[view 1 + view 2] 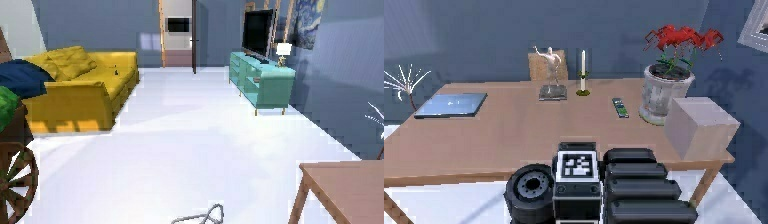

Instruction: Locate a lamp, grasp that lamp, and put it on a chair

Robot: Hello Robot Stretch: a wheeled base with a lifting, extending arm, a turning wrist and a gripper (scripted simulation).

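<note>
One lamp (285, 48) on teal cabinet (262, 85): likely light, top-heavy, shade fragile; best taken by stem. Tool (532, 190) by bench (504, 125); load can't be told.

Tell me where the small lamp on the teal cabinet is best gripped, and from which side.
Probably by the narrow base of the lamp, under its wider pale shade, coming from the open floor side: the wall is behind it, the television beside it.
</note>
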